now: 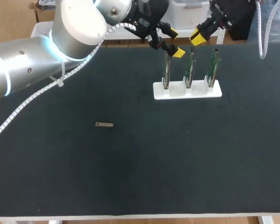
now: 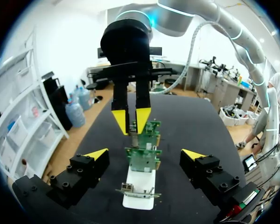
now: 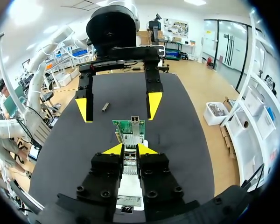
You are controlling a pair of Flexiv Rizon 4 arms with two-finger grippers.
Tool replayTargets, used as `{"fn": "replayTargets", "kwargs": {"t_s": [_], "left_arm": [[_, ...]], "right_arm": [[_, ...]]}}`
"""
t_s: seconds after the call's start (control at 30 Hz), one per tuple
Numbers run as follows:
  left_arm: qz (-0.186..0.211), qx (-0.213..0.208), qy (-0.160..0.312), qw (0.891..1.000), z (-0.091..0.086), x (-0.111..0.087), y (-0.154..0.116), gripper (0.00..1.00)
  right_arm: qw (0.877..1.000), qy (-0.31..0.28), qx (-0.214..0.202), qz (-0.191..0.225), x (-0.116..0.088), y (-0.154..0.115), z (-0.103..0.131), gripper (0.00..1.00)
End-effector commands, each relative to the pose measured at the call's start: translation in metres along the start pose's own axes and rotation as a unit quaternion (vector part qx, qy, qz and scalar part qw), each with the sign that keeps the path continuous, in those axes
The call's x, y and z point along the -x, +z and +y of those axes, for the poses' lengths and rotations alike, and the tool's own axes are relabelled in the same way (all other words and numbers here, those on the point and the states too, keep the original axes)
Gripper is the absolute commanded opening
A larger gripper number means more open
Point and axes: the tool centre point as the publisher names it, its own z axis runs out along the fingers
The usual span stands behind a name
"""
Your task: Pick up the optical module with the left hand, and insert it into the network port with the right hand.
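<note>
- One small silver metal optical module [image 1: 104, 124] lies flat on the black table mat [image 1: 130, 177], long axis left-right across the head view.
- Left gripper [image 2: 144, 153], fingers spread wide, hovers by the white holder of green circuit boards [image 1: 186, 91], well apart from the module (which lies leftward, closer to the robot).
- Right gripper [image 3: 129, 149]: fingers nearly together, narrow gap, around another module at the middle board's port. It looks farther from the module on the mat than the left.

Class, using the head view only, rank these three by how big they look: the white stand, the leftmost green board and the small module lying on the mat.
1. white stand, clearly largest.
2. leftmost green board, tall but seen nearly edge-on.
3. small module, smallest.
</note>
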Motion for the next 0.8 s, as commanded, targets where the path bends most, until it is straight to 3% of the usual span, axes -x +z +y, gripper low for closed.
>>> {"fn": "replayTargets", "kwargs": {"t_s": [0.03, 0.77, 0.8], "left_arm": [[0.003, -0.001, -0.001, 1.0, 0.001, 0.001, 0.0, 1.0], [0.003, -0.001, -0.001, 1.0, 0.001, 0.001, 0.0, 1.0], [0.003, -0.001, -0.001, 1.0, 0.001, 0.001, 0.0, 1.0]], "right_arm": [[0.989, 0.0, 0.148, 0.003, 0.001, -0.002, -0.008, 1.0], [0.99, 0.001, 0.141, -0.009, 0.002, -0.011, -0.011, 1.0], [0.99, 0.001, 0.14, -0.01, 0.002, -0.012, -0.011, 0.89]]}}
